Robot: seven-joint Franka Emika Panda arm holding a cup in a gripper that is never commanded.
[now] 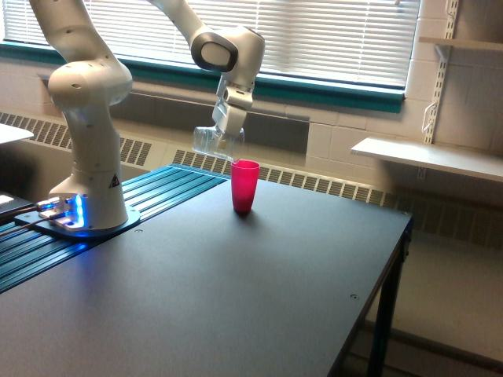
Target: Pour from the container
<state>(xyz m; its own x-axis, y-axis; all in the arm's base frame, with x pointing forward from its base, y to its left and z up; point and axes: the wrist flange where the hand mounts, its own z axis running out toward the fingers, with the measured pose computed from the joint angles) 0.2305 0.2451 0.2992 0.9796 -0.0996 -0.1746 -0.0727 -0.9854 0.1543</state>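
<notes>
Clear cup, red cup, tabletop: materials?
Clear cup: likely thin transparent plastic; the wall and vent behind show through it, with glossy highlights. Glass can't be ruled out.
Red cup: opaque plastic by the look; uniform saturated colour, soft sheen, thin rim.
Tabletop: dark matte sheet, probably laminate or coated board; only a diffuse window reflection, small fasteners visible.

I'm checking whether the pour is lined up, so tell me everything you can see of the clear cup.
The clear cup is small, see-through and looks like plastic. The pincer holds it in the air, tipped well over on its side, its mouth turned toward the exterior view's right, just above and beside the rim of the red cup. It does not appear to touch the red cup or the table. Whether anything remains inside is too faint to tell.
</notes>
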